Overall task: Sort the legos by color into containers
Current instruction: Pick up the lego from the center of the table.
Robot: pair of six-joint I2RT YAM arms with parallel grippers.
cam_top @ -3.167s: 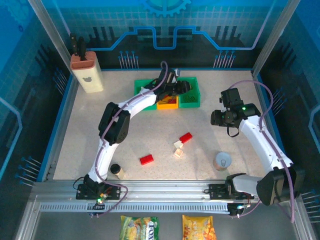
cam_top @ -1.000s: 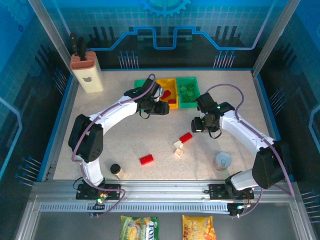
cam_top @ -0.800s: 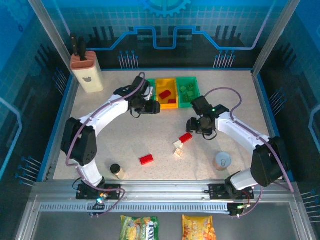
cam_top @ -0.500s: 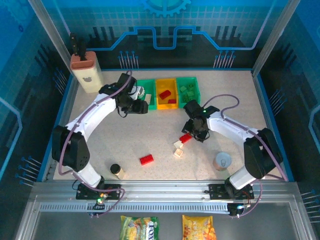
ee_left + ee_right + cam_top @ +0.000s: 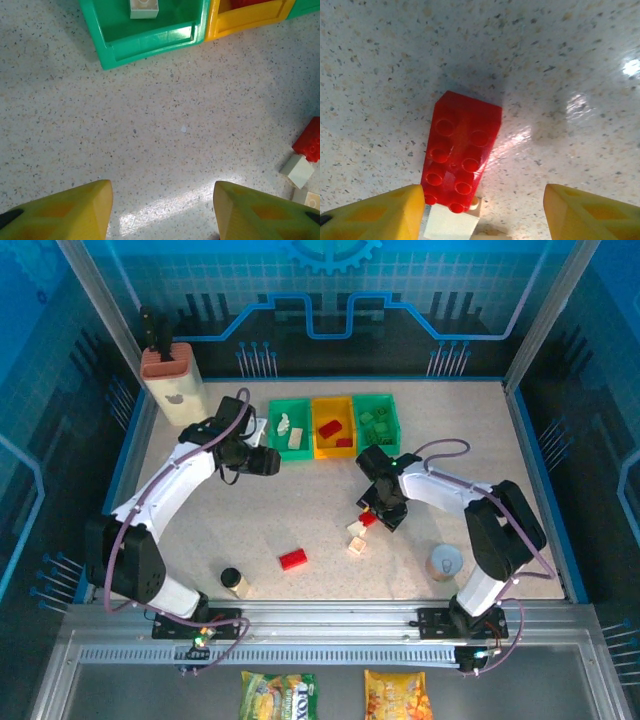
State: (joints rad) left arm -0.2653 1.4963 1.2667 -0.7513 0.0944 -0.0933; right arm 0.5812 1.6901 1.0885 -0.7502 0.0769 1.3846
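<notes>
Red brick point(image 5: 461, 152) flat on bench point(image 5: 570, 60), between spread right fingers point(image 5: 380, 212), not gripped; cream brick point(image 5: 451, 222) against its near end. Second red brick point(image 5: 293, 559) apart, nearer arm bases. Left fingers point(image 5: 65, 212) spread, empty, over bare bench before left green bin point(image 5: 150, 45) holding binned cream brick point(image 5: 144, 7). Yellow bin point(image 5: 334, 453) holds red pieces point(image 5: 330, 427).

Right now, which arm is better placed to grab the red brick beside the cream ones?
The right arm, probably: its open jaws hang over the red brick. The left arm is far off, by the left green bin.
</notes>
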